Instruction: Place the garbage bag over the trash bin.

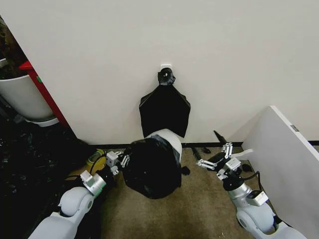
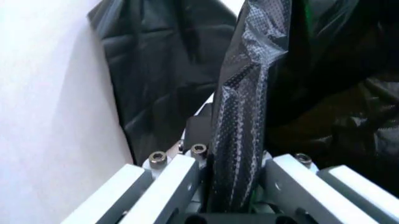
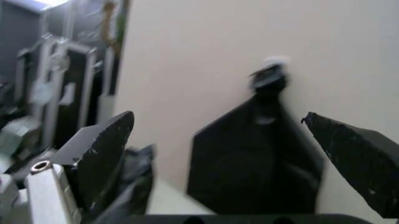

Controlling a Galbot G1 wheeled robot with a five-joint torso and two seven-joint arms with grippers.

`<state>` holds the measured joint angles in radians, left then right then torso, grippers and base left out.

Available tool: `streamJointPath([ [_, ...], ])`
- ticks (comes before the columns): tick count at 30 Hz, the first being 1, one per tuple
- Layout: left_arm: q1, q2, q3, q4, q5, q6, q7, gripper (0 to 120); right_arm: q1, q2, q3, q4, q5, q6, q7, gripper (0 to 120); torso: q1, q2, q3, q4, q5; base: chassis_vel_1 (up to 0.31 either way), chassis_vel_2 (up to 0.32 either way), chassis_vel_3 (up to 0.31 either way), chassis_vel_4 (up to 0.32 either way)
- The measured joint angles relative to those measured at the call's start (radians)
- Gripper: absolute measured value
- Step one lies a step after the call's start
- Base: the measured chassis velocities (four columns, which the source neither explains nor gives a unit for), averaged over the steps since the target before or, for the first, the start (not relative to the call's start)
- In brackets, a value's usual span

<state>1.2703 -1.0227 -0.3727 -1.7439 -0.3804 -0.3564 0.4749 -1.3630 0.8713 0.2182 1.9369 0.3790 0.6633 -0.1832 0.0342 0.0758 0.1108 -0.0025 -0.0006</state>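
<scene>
Left tool (image 1: pixel 121 160): clamped on garbage bag (image 1: pixel 152 169) draped over trash bin (image 1: pixel 171 141).
Right tool (image 1: pixel 215 157): open, empty.
Room: brown floor (image 1: pixel 199 209), white wall (image 1: pixel 224 59).

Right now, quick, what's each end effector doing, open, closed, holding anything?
Left end effector: shut on the garbage bag, pinching a fold beside the bin.
Right end effector: open, holding nothing, off to the bin's right.

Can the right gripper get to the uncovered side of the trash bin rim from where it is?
Probably yes. The right gripper hangs open beside the trash bin, and the floor between them looks free. The garbage bag covers the bin's front, its other side clamped in the left gripper.
</scene>
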Motion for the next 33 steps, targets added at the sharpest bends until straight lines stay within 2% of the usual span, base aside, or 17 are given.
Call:
streamJointPath([
  [17,0.008,-0.002,-0.008,-0.05,0.023,-0.008,-0.011,1,0.008,0.001,0.003,-0.066,-0.155,-0.052,-0.003,100,0.0,0.0,0.0,0.0,-0.0002,0.0,0.0,0.0,0.0],
  [33,0.001,0.008,-0.009,-0.059,-0.008,-0.002,0.015,1,0.055,0.003,0.014,-0.169,-0.152,-0.042,0.003,100,0.0,0.0,0.0,-0.0001,0.0,0.0,0.0,0.0,0.0],
])
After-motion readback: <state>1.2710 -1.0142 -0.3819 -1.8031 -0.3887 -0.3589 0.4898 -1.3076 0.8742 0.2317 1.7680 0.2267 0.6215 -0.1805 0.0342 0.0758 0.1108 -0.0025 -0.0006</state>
